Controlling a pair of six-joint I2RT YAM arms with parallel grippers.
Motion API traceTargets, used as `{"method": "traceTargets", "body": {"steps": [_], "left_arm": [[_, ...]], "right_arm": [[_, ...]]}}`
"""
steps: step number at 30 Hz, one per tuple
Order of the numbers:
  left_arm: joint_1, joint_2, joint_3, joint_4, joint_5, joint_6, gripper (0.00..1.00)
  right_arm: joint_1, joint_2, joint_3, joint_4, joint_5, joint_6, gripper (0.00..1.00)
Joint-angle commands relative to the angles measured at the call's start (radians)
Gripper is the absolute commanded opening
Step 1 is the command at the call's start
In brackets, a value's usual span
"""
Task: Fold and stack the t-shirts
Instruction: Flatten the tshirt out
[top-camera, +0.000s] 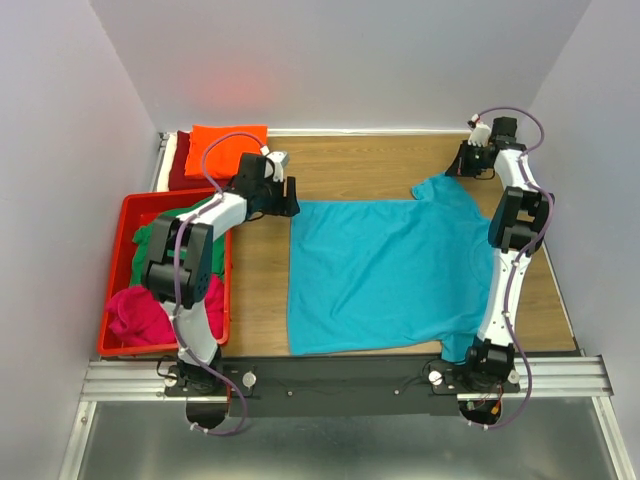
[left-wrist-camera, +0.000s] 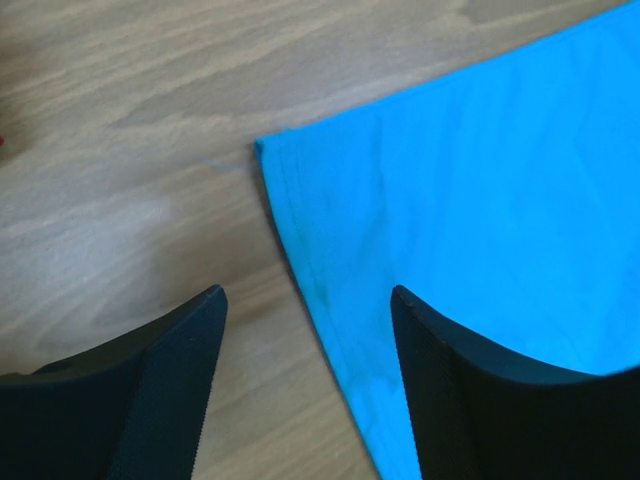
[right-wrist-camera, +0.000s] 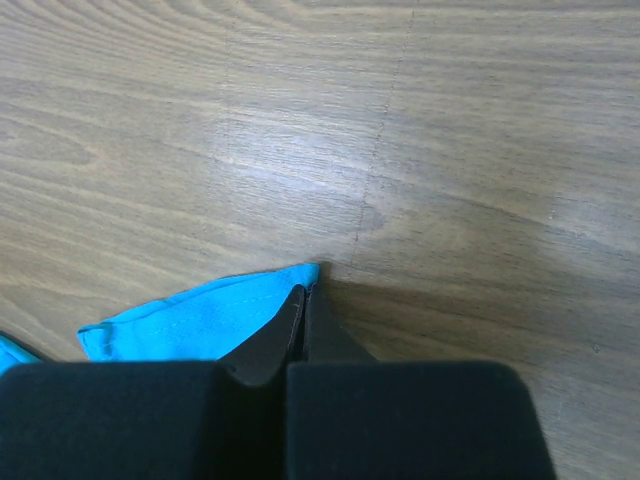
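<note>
A turquoise t-shirt (top-camera: 390, 270) lies spread flat on the wooden table, hem to the left. My left gripper (top-camera: 292, 198) hovers open at its far-left hem corner. In the left wrist view the hem edge (left-wrist-camera: 300, 250) runs between the two spread fingers of that gripper (left-wrist-camera: 308, 292), which holds nothing. My right gripper (top-camera: 462, 165) is at the far right, by the far sleeve. In the right wrist view this gripper's (right-wrist-camera: 305, 295) jaws are shut on the corner of the turquoise fabric (right-wrist-camera: 190, 320), low on the table.
A red crate (top-camera: 112, 270) at the left holds a green shirt (top-camera: 150, 235) and a magenta shirt (top-camera: 140, 315). An orange shirt (top-camera: 228, 148) lies on dark red (top-camera: 180, 172) and white ones at the back left. Walls stand on three sides.
</note>
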Motion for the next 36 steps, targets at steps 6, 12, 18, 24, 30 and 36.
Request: {"method": "traceTargets", "body": {"steps": [6,12,18,24,30,36], "left_arm": [[-0.006,0.205,0.231,-0.142,-0.081,-0.018,0.60],[-0.016,0.301,0.336,-0.204,-0.066,0.001,0.53],[-0.042,0.371,0.378,-0.247,-0.035,0.013,0.48],[-0.069,0.430,0.455,-0.316,-0.100,0.030,0.19],[-0.073,0.374,0.403,-0.279,-0.189,0.041,0.00],[-0.073,0.222,0.357,-0.204,-0.218,0.036,0.00]], "right_arm": [[0.007,-0.079,-0.058,-0.007,-0.081,-0.033,0.00],[0.007,-0.104,-0.101,0.000,-0.090,-0.045,0.00],[0.006,-0.108,-0.114,0.001,-0.096,-0.049,0.01],[0.007,-0.125,-0.157,0.001,-0.103,-0.063,0.00],[0.007,-0.167,-0.207,0.004,-0.096,-0.085,0.00],[0.007,-0.257,-0.299,0.019,-0.089,-0.108,0.00]]}}
